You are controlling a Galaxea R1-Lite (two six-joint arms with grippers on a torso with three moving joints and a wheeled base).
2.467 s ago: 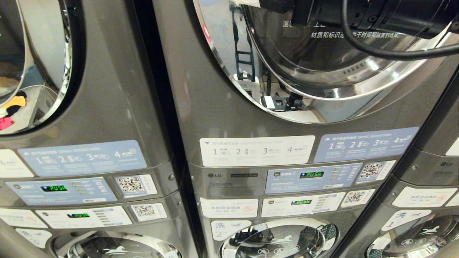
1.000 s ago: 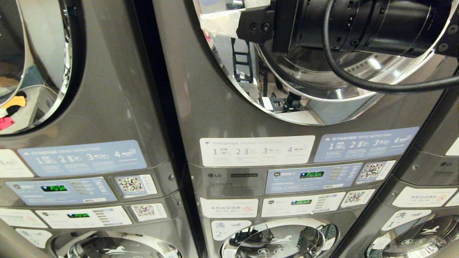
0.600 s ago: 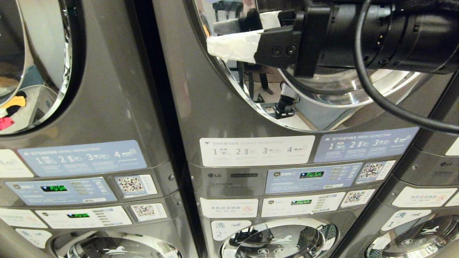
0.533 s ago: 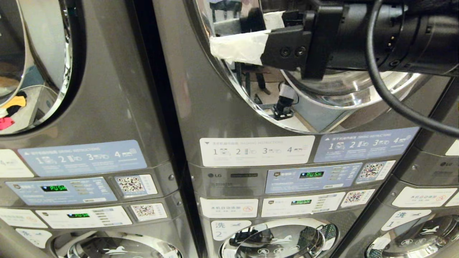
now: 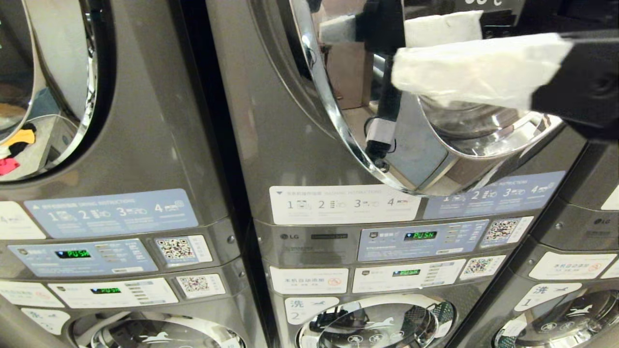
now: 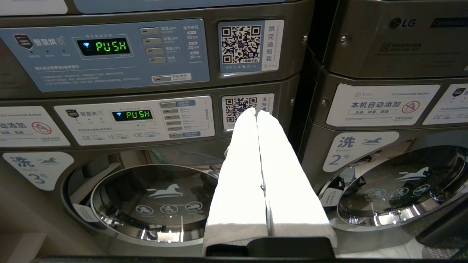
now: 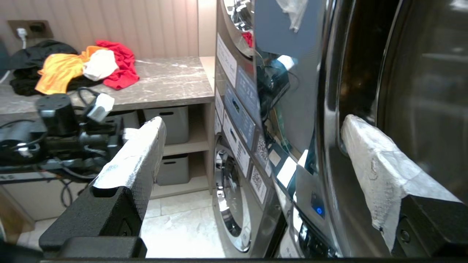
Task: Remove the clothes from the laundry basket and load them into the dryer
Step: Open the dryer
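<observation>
The dryer (image 5: 285, 145) is the dark grey LG machine in the middle. Its chrome-rimmed round door (image 5: 338, 130) stands swung partly out from the front. My right gripper (image 5: 401, 50) is open at the top right, its white-taped fingers (image 5: 478, 67) lying level across the door. In the right wrist view the door's chrome rim (image 7: 329, 109) runs between the fingers of this gripper (image 7: 252, 124), close to one finger (image 7: 369, 164); nothing is held. My left gripper (image 6: 256, 110) is shut and empty, parked low before the washers. The laundry basket is out of view.
A second dryer (image 5: 145, 121) stands to the left, with yellow and pink garments (image 5: 14, 145) mirrored in its door. Washers (image 5: 377, 324) sit under the control panels (image 5: 416, 237). A third stack (image 5: 595, 217) is on the right. A counter (image 7: 172, 80) carries mixed clothes, with bins (image 7: 175, 124) beneath.
The dryer door has swung outward from the machine. My right gripper has moved to the right and closer to the head camera, still open. The left arm has not moved.
</observation>
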